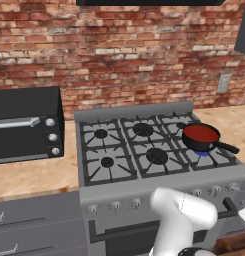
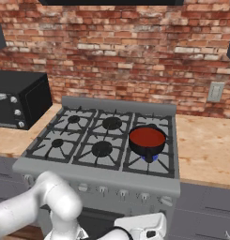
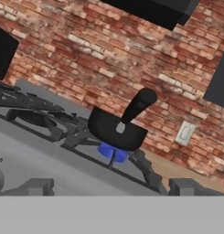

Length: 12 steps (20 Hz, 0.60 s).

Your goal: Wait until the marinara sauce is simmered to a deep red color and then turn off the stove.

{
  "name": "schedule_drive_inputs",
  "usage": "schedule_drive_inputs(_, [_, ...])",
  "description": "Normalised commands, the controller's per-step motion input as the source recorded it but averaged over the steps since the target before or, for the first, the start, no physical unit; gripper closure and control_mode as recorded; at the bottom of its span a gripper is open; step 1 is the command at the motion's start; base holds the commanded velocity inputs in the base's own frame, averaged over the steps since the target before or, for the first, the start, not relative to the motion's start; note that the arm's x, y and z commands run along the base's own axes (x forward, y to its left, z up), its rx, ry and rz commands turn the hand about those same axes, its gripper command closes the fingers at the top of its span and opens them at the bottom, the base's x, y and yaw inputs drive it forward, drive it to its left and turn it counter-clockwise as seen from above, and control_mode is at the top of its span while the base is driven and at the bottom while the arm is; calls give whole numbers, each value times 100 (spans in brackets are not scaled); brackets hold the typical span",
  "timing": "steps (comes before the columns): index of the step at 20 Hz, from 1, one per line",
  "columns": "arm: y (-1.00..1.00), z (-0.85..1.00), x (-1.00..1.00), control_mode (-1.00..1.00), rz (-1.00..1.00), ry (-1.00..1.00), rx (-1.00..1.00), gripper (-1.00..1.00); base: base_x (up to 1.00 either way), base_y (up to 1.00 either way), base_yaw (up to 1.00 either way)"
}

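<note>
**Burner lit, sauce red, pincer open below the stove front**

Going left to right, you had the black toaster oven point(image 1: 26, 124) on the wooden tabletop point(image 1: 34, 175) at far left, well apart from the work. Next came the stove point(image 1: 139, 112), and most of its burners looked unlit. The pan point(image 1: 201, 142) sat on the front-right burner, handle pointing right. The marinara sauce point(image 1: 200, 133) filled it as a flat red disc. A blue flame point(image 3: 112, 151) showed under the pan, so that burner was on.

The pincer point(image 3: 109, 187) sat low at the stove's front edge, fingers spread wide, gripping nothing. The hand view looked up past the edge at the pan's underside.

Risks as I judged them:
- Knob row point(image 2: 123, 192) was small and close-set. You could have grabbed a neighbour and left the flame on.
- Moving early would have cut the simmer short; I couldn't tell whether that red was deep enough.
- Rising too high risked hitting the handle and tipping sauce.
</note>
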Motion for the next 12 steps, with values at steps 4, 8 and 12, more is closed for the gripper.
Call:
schedule_drive_inputs(4, [-28,-8,31,-100,0,0,0,-100,0,0,0])
schedule_drive_inputs(8, [-23,-16,25,-100,0,0,0,-100,0,0,0])
schedule_drive_inputs(12, [-24,-39,4,-100,4,0,-5,-100,0,0,0])
